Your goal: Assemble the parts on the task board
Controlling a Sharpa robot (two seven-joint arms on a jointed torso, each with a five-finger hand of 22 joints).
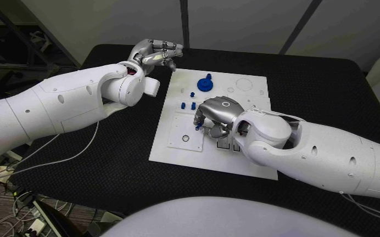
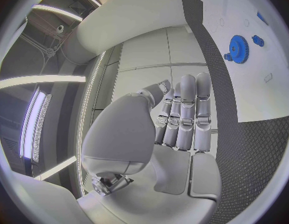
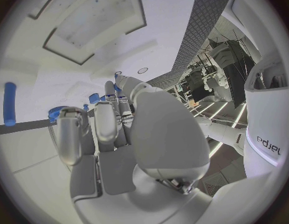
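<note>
Hand-wise, our right hand (image 1: pixel 215 117) curls low over the white plastic task board (image 1: pixel 245 163), grasp unclear, and could knock the small blue pegs (image 1: pixel 188 105) askew.

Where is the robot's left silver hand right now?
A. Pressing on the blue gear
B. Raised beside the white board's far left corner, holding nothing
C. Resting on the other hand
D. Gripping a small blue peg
B: the left silver hand hangs off the white task board, fingers apart and nothing in them.
</note>
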